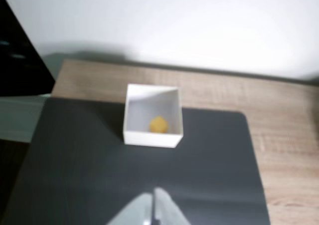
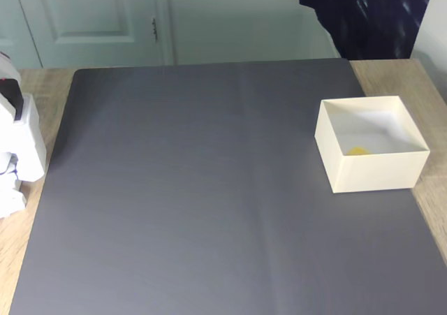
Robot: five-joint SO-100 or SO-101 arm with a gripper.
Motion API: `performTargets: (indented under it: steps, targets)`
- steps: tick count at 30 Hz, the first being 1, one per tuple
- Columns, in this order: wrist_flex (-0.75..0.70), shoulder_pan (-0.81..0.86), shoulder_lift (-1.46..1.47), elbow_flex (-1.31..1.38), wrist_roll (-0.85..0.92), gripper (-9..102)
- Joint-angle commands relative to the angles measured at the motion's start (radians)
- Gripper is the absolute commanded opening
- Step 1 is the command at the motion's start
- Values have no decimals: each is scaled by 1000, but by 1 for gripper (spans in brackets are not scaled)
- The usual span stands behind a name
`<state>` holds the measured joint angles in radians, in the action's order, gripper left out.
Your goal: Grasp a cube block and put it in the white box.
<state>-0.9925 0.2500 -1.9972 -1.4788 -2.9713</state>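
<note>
Your path across the dark grey mat (image 2: 195,189) is open, nothing lying between the arm and the white box (image 2: 370,172). The cube block (image 1: 158,124) sits inside that box, on its floor. Your gripper (image 1: 152,207) pokes in at the bottom edge of the wrist view, fingertips together, holding nothing. The mat lies on a wooden table (image 1: 284,130). A pale panelled door (image 2: 91,15) stands behind, and the white arm base (image 2: 17,147) sits at the fixed view's left edge.

Wooden table (image 2: 429,74) — dark mat (image 2: 209,189), white box (image 2: 374,172).
</note>
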Motion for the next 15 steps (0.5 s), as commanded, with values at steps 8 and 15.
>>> performTargets:
  steps: [8, 15]
  targets:
    - [184, 14, -561, -635, 87, 0]
    - [212, 54, -733, -830, 98, 0]
